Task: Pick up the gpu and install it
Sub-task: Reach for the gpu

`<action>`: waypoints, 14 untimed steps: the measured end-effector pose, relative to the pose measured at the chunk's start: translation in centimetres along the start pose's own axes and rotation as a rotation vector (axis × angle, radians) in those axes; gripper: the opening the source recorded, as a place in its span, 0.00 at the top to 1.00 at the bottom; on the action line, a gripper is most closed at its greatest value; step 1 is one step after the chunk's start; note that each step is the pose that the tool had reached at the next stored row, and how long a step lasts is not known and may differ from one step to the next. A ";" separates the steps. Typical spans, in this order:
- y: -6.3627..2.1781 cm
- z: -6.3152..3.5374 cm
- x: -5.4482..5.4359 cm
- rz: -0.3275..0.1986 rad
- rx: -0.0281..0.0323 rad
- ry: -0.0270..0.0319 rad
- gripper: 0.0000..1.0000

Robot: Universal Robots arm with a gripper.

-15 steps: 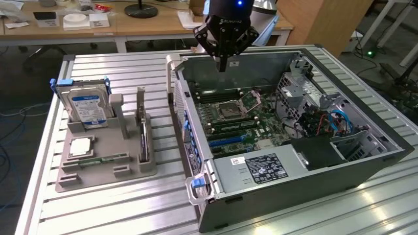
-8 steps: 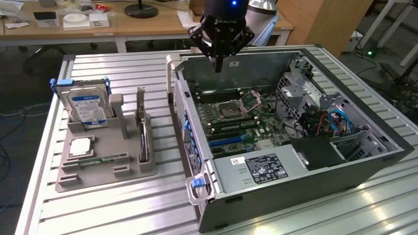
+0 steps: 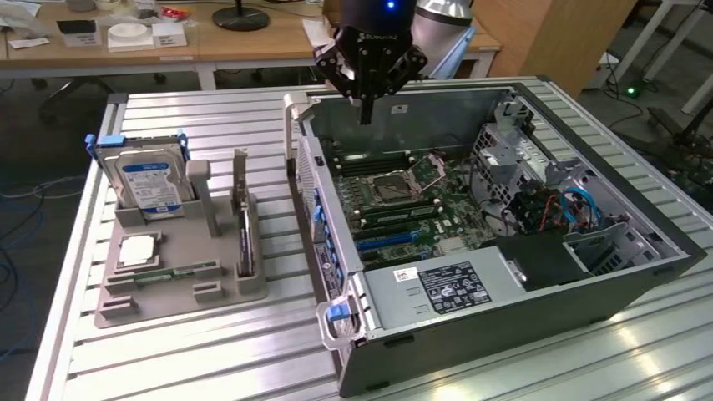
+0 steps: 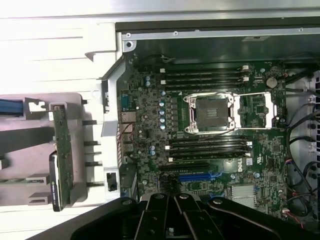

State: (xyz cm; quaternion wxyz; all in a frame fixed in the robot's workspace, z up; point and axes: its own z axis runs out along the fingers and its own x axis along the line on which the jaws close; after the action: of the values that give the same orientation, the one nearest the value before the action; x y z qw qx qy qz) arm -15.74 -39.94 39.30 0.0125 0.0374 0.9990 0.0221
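Note:
The gpu (image 3: 243,225) is a thin dark card with a silvery end bracket. It stands on edge in a slot of the grey holder tray (image 3: 167,292), to the exterior view's left of the open computer case (image 3: 624,276). From the wrist view the gpu (image 4: 62,152) is seen edge-on, beside the case wall. My gripper (image 3: 366,115) hangs above the far end of the motherboard (image 3: 402,200), fingers shut together and pointing down with nothing in them. The shut gripper (image 4: 172,206) sits over the blue expansion slots (image 4: 200,176), well apart from the card.
The holder tray also carries a silver hard drive (image 3: 150,180) with a blue-white label, a processor chip (image 3: 136,251) and a green memory stick (image 3: 179,271). An open processor socket (image 4: 215,112) lies mid-board. The power supply (image 3: 440,288) and cables (image 3: 557,209) fill the case's near end.

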 end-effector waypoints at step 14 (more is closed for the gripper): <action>-0.16 -0.03 1.3 0.000 -0.0001 0.0000 0.90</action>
State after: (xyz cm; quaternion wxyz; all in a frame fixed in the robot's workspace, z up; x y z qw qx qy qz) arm -17.10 -40.00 39.29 0.0125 0.0374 0.9990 0.0221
